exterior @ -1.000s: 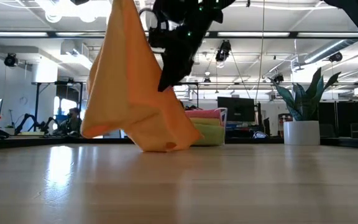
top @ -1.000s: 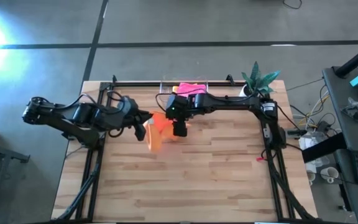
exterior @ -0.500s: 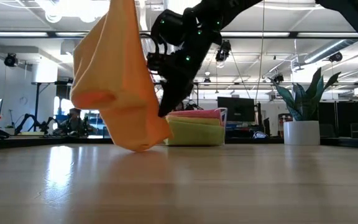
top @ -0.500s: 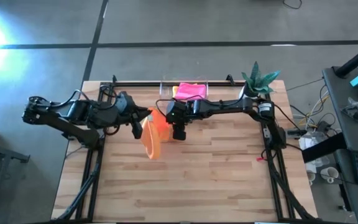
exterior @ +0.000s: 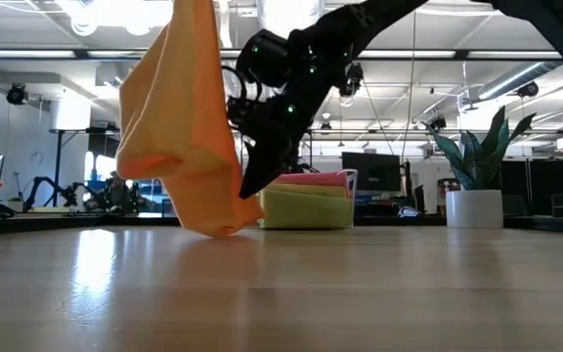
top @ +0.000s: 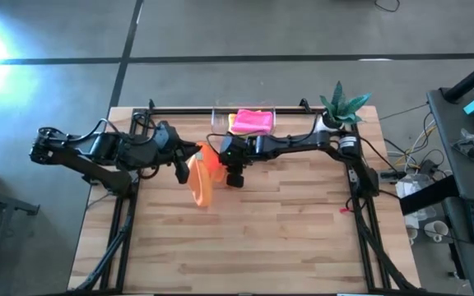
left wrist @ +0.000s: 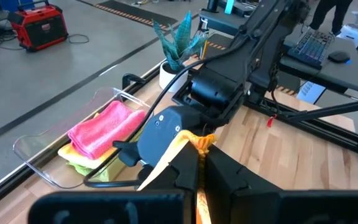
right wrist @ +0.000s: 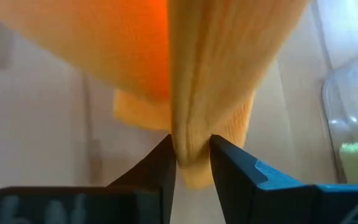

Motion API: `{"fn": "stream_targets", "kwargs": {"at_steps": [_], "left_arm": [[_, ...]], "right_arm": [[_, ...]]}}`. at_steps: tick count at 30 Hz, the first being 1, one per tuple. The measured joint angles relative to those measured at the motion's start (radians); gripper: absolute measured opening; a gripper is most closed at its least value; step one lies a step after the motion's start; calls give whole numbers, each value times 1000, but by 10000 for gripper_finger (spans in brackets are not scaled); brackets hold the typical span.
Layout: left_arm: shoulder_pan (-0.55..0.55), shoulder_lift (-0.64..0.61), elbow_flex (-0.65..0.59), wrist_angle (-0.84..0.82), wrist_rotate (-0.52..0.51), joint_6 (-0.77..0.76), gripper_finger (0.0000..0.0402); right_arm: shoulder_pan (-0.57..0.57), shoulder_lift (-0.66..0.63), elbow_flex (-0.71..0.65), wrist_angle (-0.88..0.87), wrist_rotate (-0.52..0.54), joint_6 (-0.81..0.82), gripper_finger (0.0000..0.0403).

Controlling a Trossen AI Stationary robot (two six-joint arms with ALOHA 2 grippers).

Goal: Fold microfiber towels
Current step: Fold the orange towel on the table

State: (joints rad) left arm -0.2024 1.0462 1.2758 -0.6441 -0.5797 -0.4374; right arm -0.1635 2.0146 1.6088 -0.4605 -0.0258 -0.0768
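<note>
An orange towel [top: 203, 178] hangs bunched over the table's far middle; the low view [exterior: 189, 127] shows it running up out of the top of the picture. My left gripper [top: 189, 164] is shut on its upper part. My right gripper [top: 234, 176] is closing on a fold lower down the towel's right side [exterior: 245, 191]. A pink towel [top: 252, 122] lies on top of yellow and lime green ones [exterior: 306, 207] in a clear plastic bin [left wrist: 36, 162] at the far edge. My left gripper pinches the orange towel's upper part [left wrist: 202, 142] between its two fingers, coming level from the table's left. The towel hangs slack below it. My right gripper has a bunched fold of several layers [right wrist: 191, 146] between its two fingertips [right wrist: 161, 165]. The fingers slant down toward the table's left. The cloth hangs slack around the fold.
A potted plant [top: 341, 105] stands at the far right corner. The bin's rim [top: 220, 111] sits just behind both grippers. Bare wooden tabletop [top: 253, 238] lies toward the near edge. Black frame rails run along the table's sides.
My right gripper has tipped so its fingers slant toward the towel and has come down toward the table. The towel's lower part, which spread out toward the right, has swung left and bunched into a narrower hanging shape.
</note>
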Motion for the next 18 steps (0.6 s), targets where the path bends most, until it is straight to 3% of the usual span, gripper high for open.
{"fn": "stream_targets", "kwargs": {"at_steps": [5, 9, 11, 18], "left_arm": [[0, 0, 0, 0, 0, 0, 0], [0, 0, 0, 0, 0, 0, 0], [0, 0, -2, 0, 0, 0, 0], [0, 0, -5, -78, 47, 29, 0]], "right_arm": [[2, 1, -7, -12, 91, 6, 67], [-1, -6, 0, -14, 104, 5, 18], [-1, -18, 10, -40, 104, 2, 12], [23, -111, 139, -374, 105, 54, 8]]}}
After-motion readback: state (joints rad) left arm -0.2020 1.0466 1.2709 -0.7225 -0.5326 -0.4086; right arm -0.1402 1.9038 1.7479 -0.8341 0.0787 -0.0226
